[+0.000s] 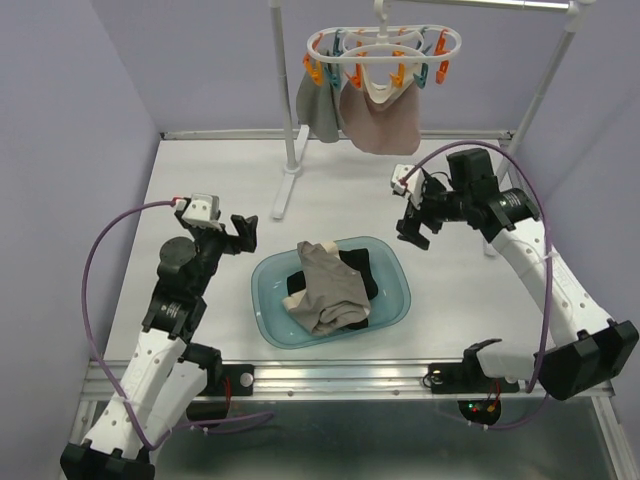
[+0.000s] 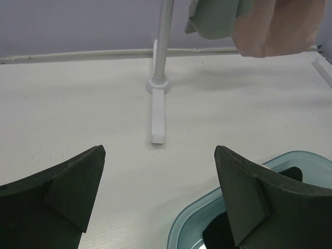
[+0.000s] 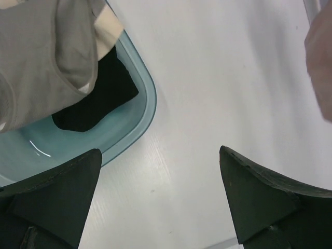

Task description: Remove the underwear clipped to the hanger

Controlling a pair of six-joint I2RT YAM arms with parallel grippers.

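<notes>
The left arm (image 1: 168, 312) rises from the near left with a bent elbow, and the left gripper (image 1: 241, 229) faces the far wall, jaws wide apart. The right arm (image 1: 540, 268) reaches toward the back, and the right gripper (image 1: 413, 233) tilts downward, jaws spread.

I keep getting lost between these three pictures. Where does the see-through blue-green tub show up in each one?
Top external: the tub sits in the lower middle of the picture, with clothes in it.
Left wrist: only a corner of its rim shows, at the bottom right.
Right wrist: it is at the upper left, with clothes inside.
Shared landmark: the hanging pale pink garment, at the top right in the left wrist view and at the right edge in the right wrist view.
</notes>
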